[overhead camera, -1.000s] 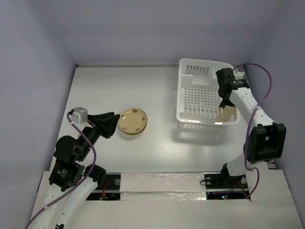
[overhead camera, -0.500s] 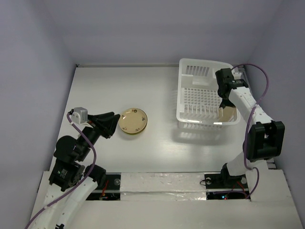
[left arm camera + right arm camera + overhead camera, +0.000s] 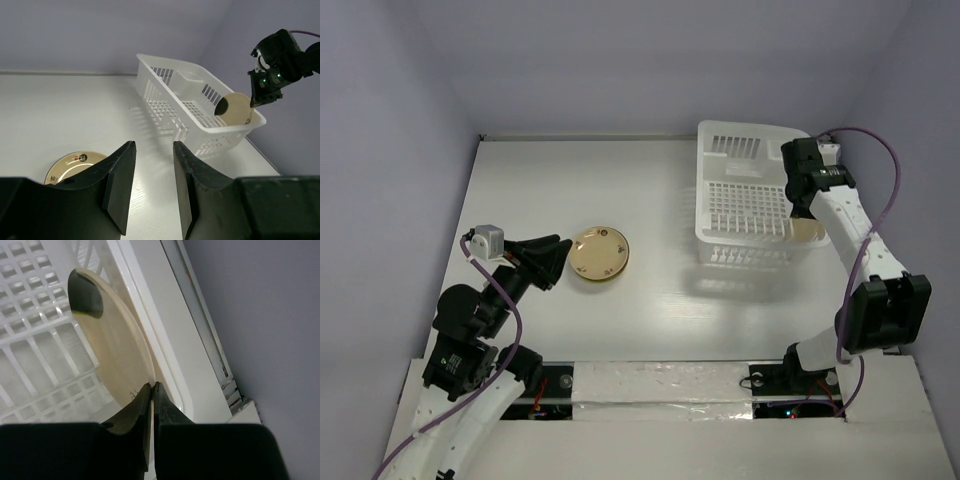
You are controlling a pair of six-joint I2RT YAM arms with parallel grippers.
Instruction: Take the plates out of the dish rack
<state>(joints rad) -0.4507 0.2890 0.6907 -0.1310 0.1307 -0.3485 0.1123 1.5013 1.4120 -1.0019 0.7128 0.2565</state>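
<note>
By rack wall, right gripper pinching plate

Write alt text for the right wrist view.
Right gripper shut on the rim of a cream plate, which stands on edge just inside the side rim of the white dish rack. A lilac wall lies beyond.

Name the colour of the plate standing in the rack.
Cream plate, with a dark patch; clearest in left wrist view.
</note>
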